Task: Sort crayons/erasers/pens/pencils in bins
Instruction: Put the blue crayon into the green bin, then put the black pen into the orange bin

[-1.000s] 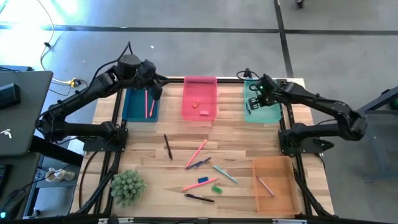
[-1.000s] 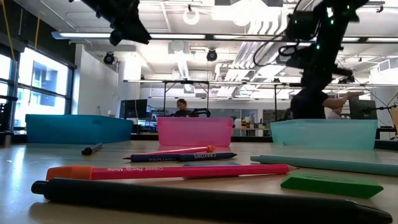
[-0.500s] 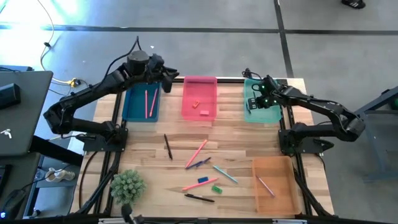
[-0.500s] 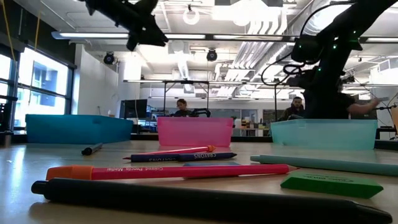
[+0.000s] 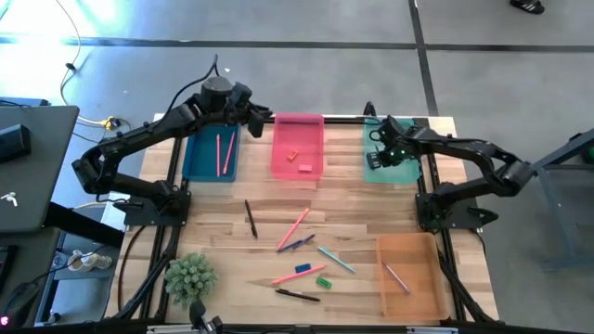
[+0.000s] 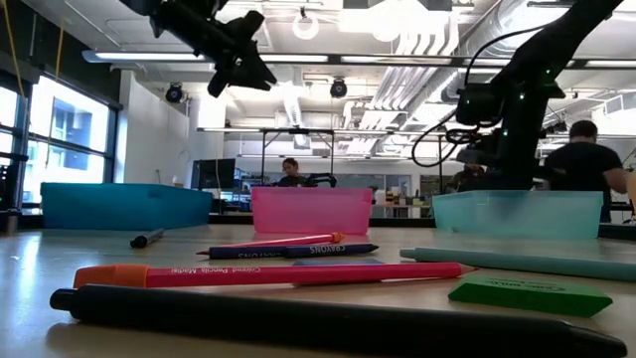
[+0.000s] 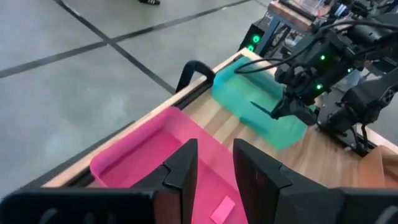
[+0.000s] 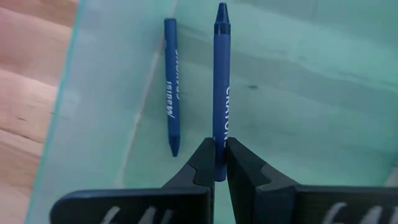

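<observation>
Blue crayon (image 8: 220,87) is pinched between the right gripper (image 8: 216,163) fingertips, held by its blunt end with the tip pointing away from the fingers, over the floor of the teal bin (image 5: 401,169). Fingers are closed down tight on the stick. A second blue crayon (image 8: 172,84) lies flat on the teal bin's floor just beside the held one, close to the bin's wall, not touching the fingers.

Right gripper (image 5: 379,148) sits low over the teal bin; from the low view it looks to be at about rim level, hard to say whether it dips inside.

Left gripper (image 5: 259,118) hangs high, between the dark blue bin (image 5: 198,164) and the pink bin (image 5: 299,148), on the side away from the teal bin. Its fingers (image 7: 185,165) stand a narrow gap apart with nothing between them.

Pink bin holds two erasers (image 5: 295,156). Dark blue bin holds two pink sticks (image 5: 220,153). Orange bin (image 5: 408,276), well apart from the teal bin on the near side, holds one thin stick (image 5: 397,277). Loose sticks and erasers lie on the table (image 5: 213,221), toward the orange bin from the pink one.
</observation>
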Available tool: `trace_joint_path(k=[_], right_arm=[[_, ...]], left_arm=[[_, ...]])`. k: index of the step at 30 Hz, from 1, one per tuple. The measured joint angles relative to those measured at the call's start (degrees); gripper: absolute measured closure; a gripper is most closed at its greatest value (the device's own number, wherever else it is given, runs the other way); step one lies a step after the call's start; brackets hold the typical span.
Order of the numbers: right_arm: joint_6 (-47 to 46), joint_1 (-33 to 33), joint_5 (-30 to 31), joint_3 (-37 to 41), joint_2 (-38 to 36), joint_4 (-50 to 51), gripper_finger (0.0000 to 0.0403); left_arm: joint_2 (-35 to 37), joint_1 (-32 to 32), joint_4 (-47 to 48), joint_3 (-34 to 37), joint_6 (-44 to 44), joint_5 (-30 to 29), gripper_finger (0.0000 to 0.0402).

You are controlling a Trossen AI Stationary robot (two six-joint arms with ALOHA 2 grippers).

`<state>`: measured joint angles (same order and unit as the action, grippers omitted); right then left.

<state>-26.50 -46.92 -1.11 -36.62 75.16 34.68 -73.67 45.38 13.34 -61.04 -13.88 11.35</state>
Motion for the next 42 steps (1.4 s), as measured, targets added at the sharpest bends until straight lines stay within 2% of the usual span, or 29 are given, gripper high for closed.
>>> trace_joint_path(k=[8,17,21,30,35,42], right_arm=[[-0.12,0.02,0.21,0.00,0.98,0.11,0.0382],[-0.46,0.02,0.37,-1.07,0.98,-0.05,0.0293],[-0.44,0.04,0.80,-4.04,0.98,2.49,0.0272],[0.47,0.04,7.76,-14.19,0.96,11.58,0.0269],[-2.21,0.37,8.03,-20.52,0.96,17.60,0.0269],[-1.98,4.97,9.40,-29.56,0.94,22.03,0.0269]], left_arm=[[0.04,-0.82,9.85,0.00,-1.15,0.00,0.0312],[0.04,-4.62,19.83,-0.02,-0.99,-1.04,0.0312],[0.05,-6.59,25.51,-1.48,-2.79,-3.65,0.0312],[0.28,-12.35,35.75,-2.67,-18.31,-7.96,0.0312],[0.28,-16.88,38.84,-2.67,-28.85,-8.83,0.0312],[0.28,-24.09,40.51,-2.67,-36.49,-10.51,0.0312]])
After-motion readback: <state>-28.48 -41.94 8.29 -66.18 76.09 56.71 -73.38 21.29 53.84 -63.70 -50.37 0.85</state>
